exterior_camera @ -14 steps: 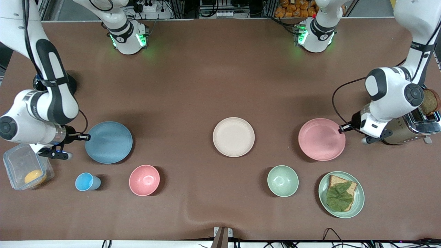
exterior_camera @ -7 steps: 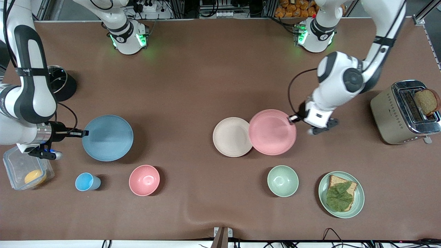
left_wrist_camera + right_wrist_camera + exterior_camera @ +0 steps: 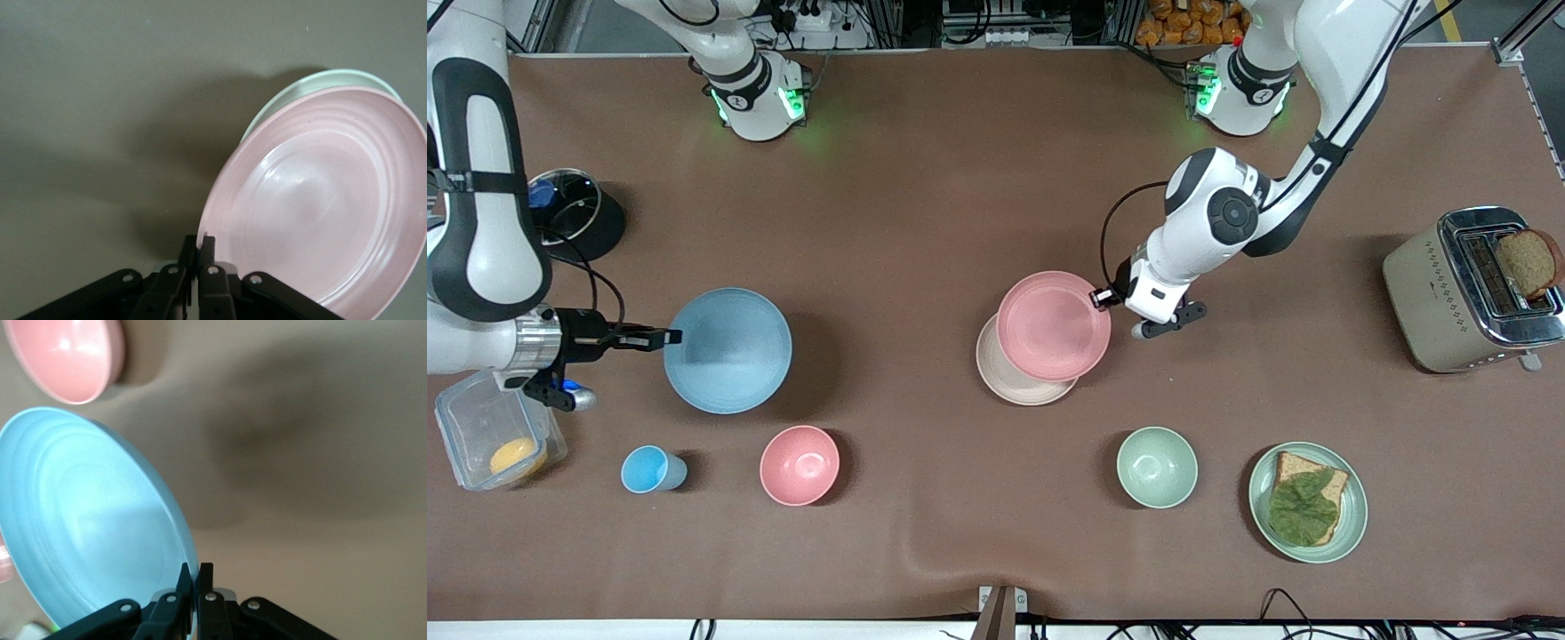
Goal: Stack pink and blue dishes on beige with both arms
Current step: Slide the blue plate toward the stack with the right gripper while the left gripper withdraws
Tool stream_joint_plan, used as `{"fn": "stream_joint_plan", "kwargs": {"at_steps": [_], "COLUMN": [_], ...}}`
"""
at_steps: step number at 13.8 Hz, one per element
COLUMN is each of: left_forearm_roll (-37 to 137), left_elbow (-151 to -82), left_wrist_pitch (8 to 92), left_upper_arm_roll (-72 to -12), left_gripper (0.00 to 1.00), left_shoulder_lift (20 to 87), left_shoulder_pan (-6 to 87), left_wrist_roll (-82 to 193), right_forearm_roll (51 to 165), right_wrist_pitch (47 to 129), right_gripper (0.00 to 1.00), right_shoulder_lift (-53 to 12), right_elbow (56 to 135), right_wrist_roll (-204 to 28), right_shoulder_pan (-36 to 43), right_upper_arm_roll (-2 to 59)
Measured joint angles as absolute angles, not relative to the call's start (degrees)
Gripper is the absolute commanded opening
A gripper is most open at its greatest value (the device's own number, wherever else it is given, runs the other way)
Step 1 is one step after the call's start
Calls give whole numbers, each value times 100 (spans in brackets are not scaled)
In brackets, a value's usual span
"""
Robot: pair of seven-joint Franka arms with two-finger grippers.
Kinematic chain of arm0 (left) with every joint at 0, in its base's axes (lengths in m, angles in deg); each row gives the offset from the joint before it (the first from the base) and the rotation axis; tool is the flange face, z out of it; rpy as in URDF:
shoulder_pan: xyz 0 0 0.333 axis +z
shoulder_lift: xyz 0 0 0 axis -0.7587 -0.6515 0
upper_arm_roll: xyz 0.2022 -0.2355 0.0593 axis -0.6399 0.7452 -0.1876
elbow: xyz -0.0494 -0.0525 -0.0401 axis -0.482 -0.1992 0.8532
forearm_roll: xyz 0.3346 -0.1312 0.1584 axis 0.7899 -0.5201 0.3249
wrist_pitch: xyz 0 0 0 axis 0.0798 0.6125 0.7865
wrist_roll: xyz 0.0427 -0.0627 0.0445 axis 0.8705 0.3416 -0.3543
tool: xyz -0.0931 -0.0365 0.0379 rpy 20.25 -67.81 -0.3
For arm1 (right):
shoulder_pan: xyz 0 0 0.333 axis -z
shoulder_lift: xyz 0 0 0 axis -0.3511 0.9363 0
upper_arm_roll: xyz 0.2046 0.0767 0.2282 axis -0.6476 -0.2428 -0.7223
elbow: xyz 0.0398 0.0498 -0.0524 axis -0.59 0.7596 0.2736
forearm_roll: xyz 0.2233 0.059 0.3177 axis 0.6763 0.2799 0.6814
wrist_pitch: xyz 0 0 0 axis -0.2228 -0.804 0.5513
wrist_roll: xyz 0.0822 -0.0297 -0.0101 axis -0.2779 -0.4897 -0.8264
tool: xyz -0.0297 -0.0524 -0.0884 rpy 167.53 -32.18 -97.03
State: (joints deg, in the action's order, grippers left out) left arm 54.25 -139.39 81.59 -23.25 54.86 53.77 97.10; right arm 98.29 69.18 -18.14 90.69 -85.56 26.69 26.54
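My left gripper is shut on the rim of the pink plate, holding it in the air over most of the beige plate, which lies mid-table. The left wrist view shows the pink plate pinched at its edge by the left gripper, with the beige plate's rim peeking out under it. My right gripper is shut on the rim of the blue plate, lifted near the right arm's end. In the right wrist view the blue plate is clamped by the right gripper.
A blue cup, pink bowl, green bowl and green plate with bread and a leaf sit nearer the front camera. A toaster stands at the left arm's end, a clear box at the right arm's end.
The left gripper carried the pink plate from the toaster side across to above the beige plate. The right gripper lifted the blue plate and moved it slightly toward the table's middle.
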Motion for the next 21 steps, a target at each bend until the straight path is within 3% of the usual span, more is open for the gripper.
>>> {"fn": "stream_joint_plan", "kwargs": {"at_steps": [7, 15, 21], "left_forearm_roll": [6033, 6156, 6156], "left_elbow": [-13596, -13211, -13083], "left_wrist_pitch": [8263, 8263, 8263], "left_upper_arm_roll": [-2410, -2818, -3100], "left_gripper": [0, 0, 0], "left_shoulder_lift": [4984, 4669, 4578], "left_shoulder_pan": [5163, 4779, 4460], "left_wrist_roll": [9914, 9975, 9991], "right_forearm_roll": [10755, 10870, 10870], "right_wrist_pitch": [6859, 7953, 8130], "right_gripper": [0, 0, 0], "right_shoulder_lift": [-1577, -1430, -1426], "right_elbow": [9083, 9181, 9363], "right_wrist_roll": [-8542, -7291, -7212], "right_shoulder_pan": [1963, 632, 546], "right_upper_arm_roll": [2593, 2582, 2643]}}
